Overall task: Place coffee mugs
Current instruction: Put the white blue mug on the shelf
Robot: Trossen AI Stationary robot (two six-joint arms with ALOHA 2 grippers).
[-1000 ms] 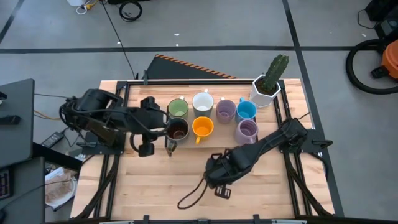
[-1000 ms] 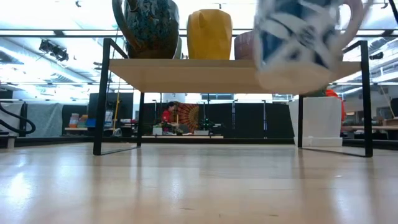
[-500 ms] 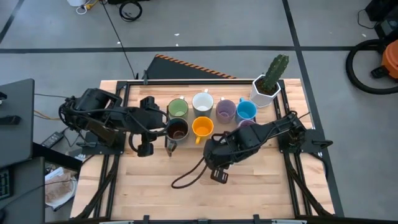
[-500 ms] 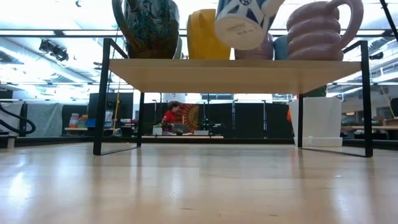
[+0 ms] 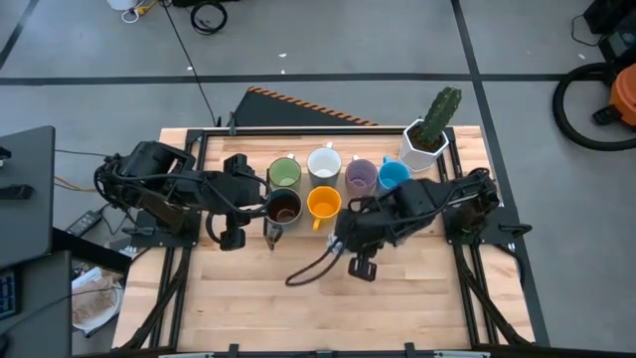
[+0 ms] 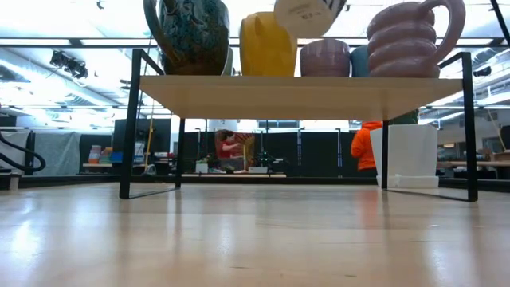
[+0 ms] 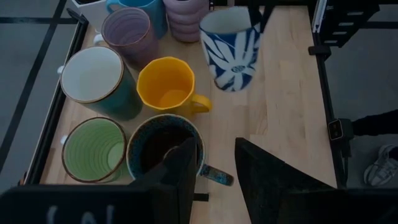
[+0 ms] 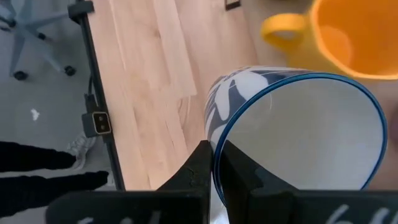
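Observation:
Seven mugs stand in two rows on the wooden platform (image 5: 248, 298): green (image 5: 285, 174), white (image 5: 323, 164), lavender (image 5: 360, 177), blue (image 5: 394, 176), dark brown (image 5: 283, 207), orange and ribbed lavender. The taller ribbed lavender mug (image 6: 410, 40) is hidden under my right arm in the high view. My right gripper (image 8: 217, 165) is shut on a white mug with a blue flower pattern (image 7: 231, 46), in the air beside the orange mug. My left gripper (image 7: 214, 168) is open at the dark brown mug (image 7: 165, 149), one finger over its mouth, the other beyond its handle (image 7: 216, 176). My right gripper pinches the flowered mug's rim (image 8: 214, 146), one finger inside the mug and one outside. The mug is lifted clear of the platform and hangs tilted, its base (image 6: 307, 9) showing in the low view. My left gripper: I cannot tell whether it touches the dark brown mug.
A white faceted planter with a cactus (image 5: 425, 139) stands at the far right corner. A black cable (image 5: 308, 270) loops over the near part of the platform. The platform's black frame rails (image 5: 452, 189) run along both sides. A person in orange (image 6: 366, 147) stands far behind.
My right gripper has carried the flowered mug from the near middle of the platform toward the far edge, up to the mug rows beside the orange mug. The mug has risen and tipped on the way.

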